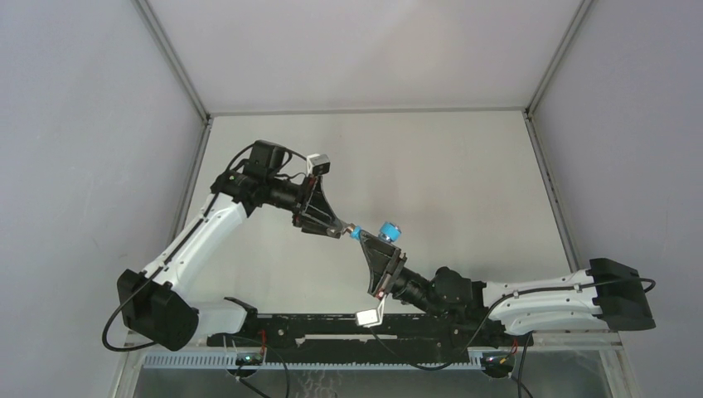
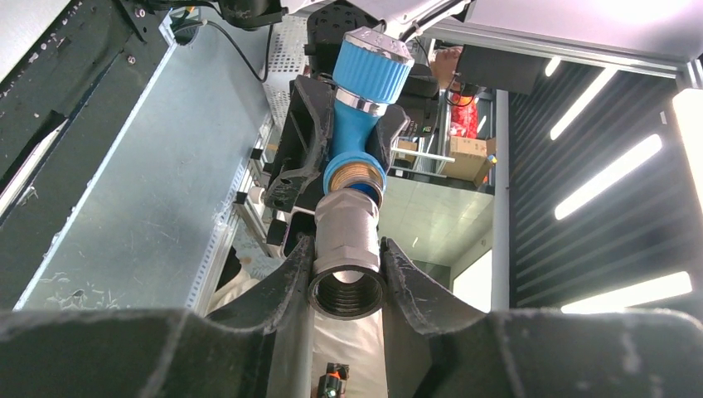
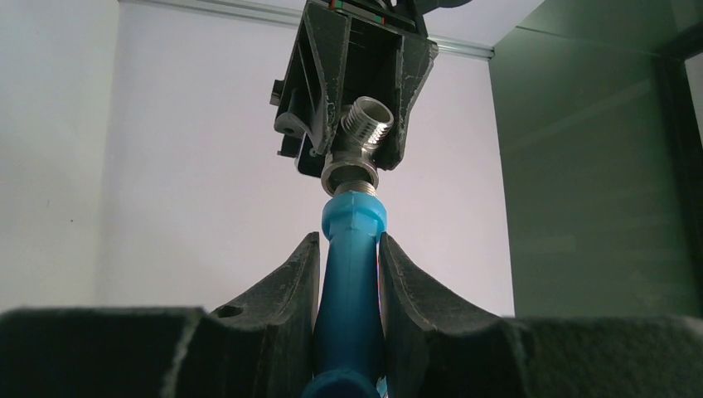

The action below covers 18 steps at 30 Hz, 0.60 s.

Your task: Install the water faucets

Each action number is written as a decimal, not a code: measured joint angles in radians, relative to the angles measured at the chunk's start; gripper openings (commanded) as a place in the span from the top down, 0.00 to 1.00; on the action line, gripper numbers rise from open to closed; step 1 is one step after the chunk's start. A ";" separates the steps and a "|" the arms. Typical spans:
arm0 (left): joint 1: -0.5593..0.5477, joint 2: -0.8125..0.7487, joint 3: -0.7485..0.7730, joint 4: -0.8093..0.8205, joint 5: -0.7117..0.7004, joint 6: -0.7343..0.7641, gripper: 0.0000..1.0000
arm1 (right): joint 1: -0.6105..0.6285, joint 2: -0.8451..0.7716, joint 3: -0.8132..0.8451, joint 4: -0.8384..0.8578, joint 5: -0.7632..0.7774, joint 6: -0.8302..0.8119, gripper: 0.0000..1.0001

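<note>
Blue tap (image 2: 358, 133) clamped in right tool (image 3: 349, 249), touching grey fitting (image 2: 348, 236) in left tool (image 2: 346, 259).

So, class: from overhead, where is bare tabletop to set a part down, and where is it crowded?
Bare: the table strip along the back wall, and between right arm and right wall. Crowded: the middle, where left claw and right claw meet holding tap and fitting.
</note>
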 measured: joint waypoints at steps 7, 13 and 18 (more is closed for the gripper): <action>-0.002 0.000 0.000 -0.023 -0.004 0.019 1.00 | 0.008 0.006 0.000 0.001 0.006 0.004 1.00; 0.000 0.000 0.000 -0.030 -0.005 0.028 1.00 | 0.019 0.031 -0.001 0.030 0.022 0.008 1.00; -0.001 0.000 0.000 -0.034 -0.007 0.029 1.00 | 0.025 0.051 -0.004 0.046 0.019 0.014 1.00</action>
